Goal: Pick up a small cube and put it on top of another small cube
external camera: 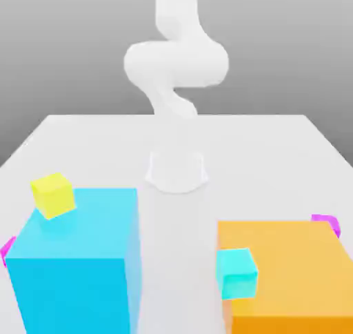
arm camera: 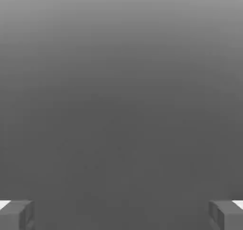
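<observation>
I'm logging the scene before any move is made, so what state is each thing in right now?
Gripper: open, nothing between its fingers.
Yellow cube: on the big cyan block, tilted.
Small cyan cube: on top of the orange block.
Magenta cube: partly hidden behind the orange block, at the exterior view's right.
Second magenta cube: partly hidden behind the big cyan block, at the exterior view's left.

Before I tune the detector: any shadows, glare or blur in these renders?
Exterior view: flat, even light, no cast shadows on the table, soft edges on the yellow cube. Hand view: smooth grey gradient, no glare, open end effector.
</observation>
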Action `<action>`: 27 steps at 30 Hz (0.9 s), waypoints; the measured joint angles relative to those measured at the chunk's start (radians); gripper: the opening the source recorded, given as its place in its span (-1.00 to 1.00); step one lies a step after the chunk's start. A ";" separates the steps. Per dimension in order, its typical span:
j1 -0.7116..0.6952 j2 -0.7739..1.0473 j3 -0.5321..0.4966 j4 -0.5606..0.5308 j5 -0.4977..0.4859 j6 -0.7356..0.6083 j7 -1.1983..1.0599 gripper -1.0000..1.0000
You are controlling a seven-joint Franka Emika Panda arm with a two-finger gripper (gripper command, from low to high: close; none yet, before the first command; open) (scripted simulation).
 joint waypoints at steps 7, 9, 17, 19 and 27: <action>0.179 0.134 -0.045 -0.053 0.019 0.071 -0.313 0.00; 0.228 0.172 -0.056 -0.068 0.025 0.090 -0.401 0.00; 0.413 0.323 -0.092 -0.127 0.056 0.169 -0.757 0.00; 0.455 0.361 -0.096 -0.142 0.065 0.189 -0.848 0.00; 0.612 0.512 -0.101 -0.200 0.099 0.267 -1.206 0.00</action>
